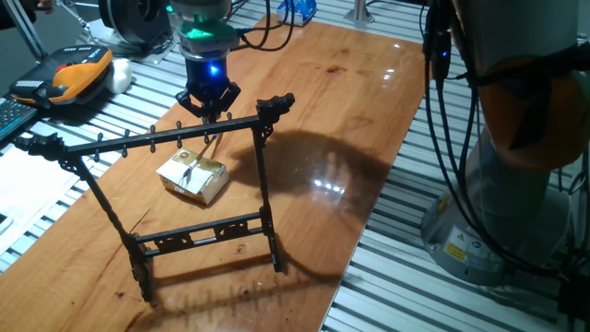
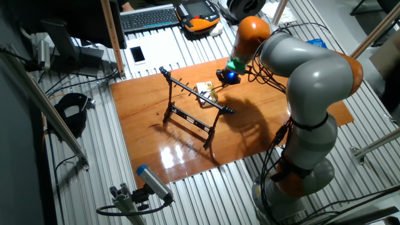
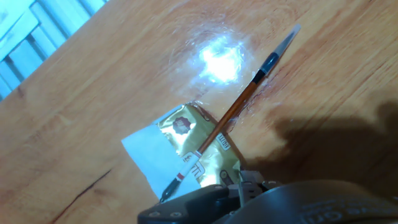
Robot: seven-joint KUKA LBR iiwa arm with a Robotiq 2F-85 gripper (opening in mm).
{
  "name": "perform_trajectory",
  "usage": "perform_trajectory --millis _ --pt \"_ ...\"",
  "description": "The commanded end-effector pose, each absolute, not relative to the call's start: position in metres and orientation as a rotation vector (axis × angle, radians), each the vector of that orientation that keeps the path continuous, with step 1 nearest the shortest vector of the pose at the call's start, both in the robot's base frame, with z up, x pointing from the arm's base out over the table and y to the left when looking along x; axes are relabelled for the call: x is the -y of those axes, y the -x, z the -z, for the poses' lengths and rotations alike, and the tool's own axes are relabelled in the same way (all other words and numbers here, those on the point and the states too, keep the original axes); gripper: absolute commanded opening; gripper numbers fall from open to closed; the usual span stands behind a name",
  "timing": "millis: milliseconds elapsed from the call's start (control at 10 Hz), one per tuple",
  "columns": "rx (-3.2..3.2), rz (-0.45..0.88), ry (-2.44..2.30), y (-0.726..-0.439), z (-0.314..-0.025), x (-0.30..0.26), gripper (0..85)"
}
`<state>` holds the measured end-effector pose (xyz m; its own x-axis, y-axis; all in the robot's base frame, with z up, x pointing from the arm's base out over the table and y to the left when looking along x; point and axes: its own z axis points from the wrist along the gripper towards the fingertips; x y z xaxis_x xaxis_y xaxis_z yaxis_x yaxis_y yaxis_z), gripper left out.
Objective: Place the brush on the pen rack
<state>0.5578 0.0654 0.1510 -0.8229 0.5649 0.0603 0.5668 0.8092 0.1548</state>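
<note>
The brush (image 3: pixel 233 112) is a thin brown stick with a black ferrule and a clear tip. In the hand view it slants from near the fingers (image 3: pixel 186 205) at the bottom edge to the upper right, over a gold and white box (image 3: pixel 180 127). My gripper (image 1: pixel 209 115) hovers just behind the top bar of the black pen rack (image 1: pixel 157 140) and looks shut on nothing, clear of the brush. The brush (image 1: pixel 203 157) lies behind the bar, across the box (image 1: pixel 195 177). From the other side, the gripper (image 2: pixel 225 75) is beyond the rack (image 2: pixel 187 117).
The rack stands on a glossy wooden board (image 1: pixel 350 111) with slatted metal around it. An orange and black device (image 1: pixel 78 72) lies at the back left. A keyboard (image 2: pixel 150 17) sits beyond the board. The arm's base (image 1: pixel 516 184) is at the right.
</note>
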Motion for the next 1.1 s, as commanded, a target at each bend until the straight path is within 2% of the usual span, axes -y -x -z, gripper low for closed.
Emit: perform_trajectory --millis 0,400,700,800,1000 --pt "2.976 0.259 0.924 -0.5579 -0.1508 -0.0654 0.0" --pt "3.009 0.226 0.753 -0.558 -0.1511 -0.0648 0.0" --pt "2.948 0.016 0.823 -0.558 -0.1508 -0.0661 0.0" --pt "2.957 -0.005 0.891 -0.558 -0.1502 -0.0667 0.0" --pt "2.966 0.059 0.981 -0.5581 -0.148 -0.0672 0.0"
